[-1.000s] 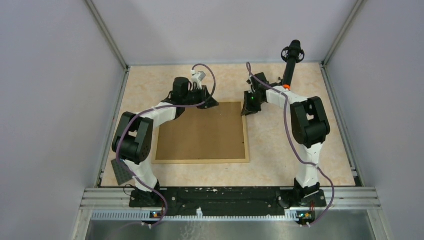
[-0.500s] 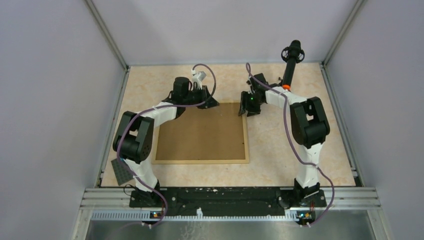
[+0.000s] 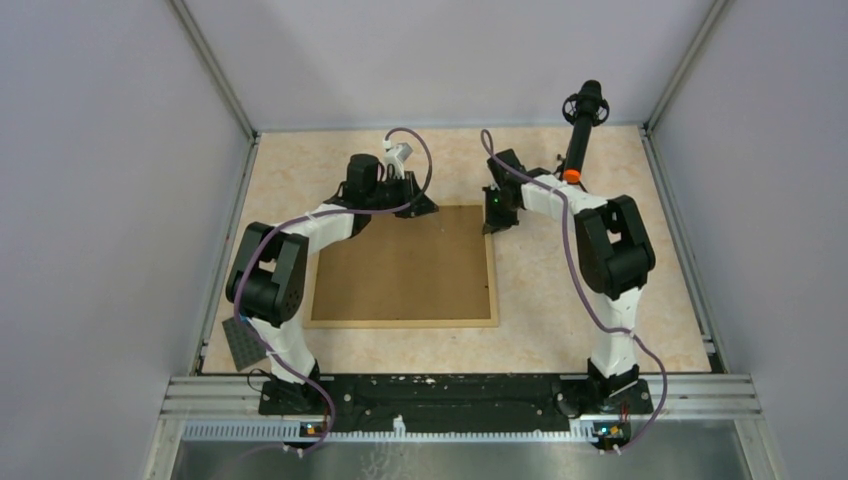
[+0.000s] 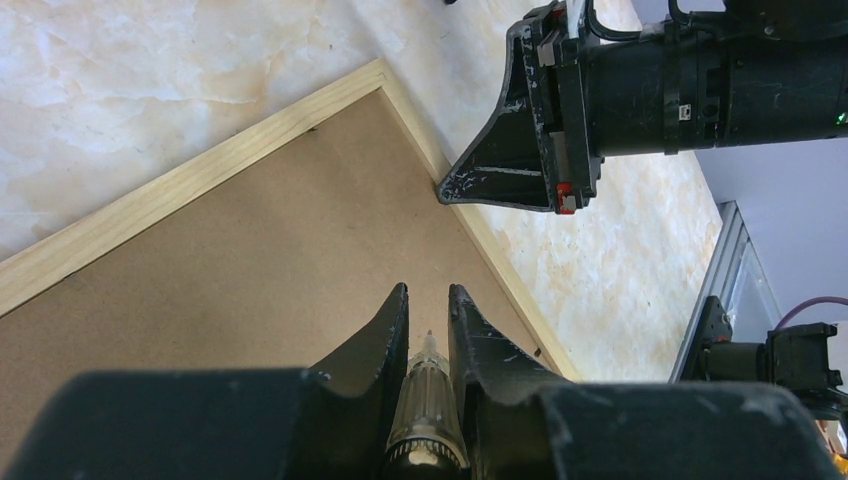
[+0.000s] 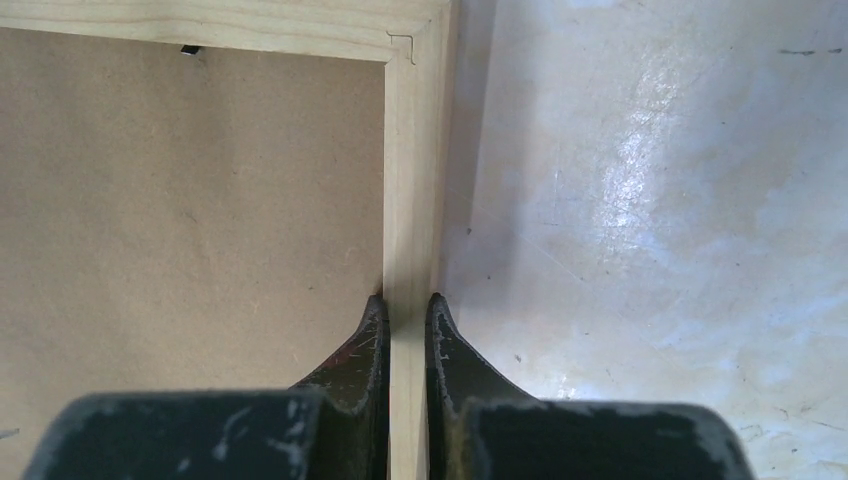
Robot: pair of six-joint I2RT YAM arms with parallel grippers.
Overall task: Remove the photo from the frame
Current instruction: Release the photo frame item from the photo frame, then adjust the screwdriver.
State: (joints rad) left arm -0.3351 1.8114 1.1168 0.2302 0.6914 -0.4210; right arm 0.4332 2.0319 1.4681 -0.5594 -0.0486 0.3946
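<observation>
At the far left a dark baseplate (image 3: 243, 345) lies by the left arm's base, well apart from the work. The left gripper (image 4: 428, 292) hovers over the far edge of the frame (image 3: 400, 321), its jaws a narrow slit with a small metal pin between them. I cannot tell whether that pin is a held tool or part of the gripper.

The frame lies face down on the table (image 3: 560, 300), with its brown backing (image 3: 405, 265) up. The photo is out of sight, presumably under that board. At the frame's far right corner the right gripper (image 5: 407, 305) is closed, its tips on either side of the right rail, apparently pinching it.

The frame looks light and stiff, so it could skid on the smooth table unless one arm pins a rail. The backing should come up first, taken at an edge near a corner. The print will likely be thin, floppy and easily creased (best taken at its border).
</observation>
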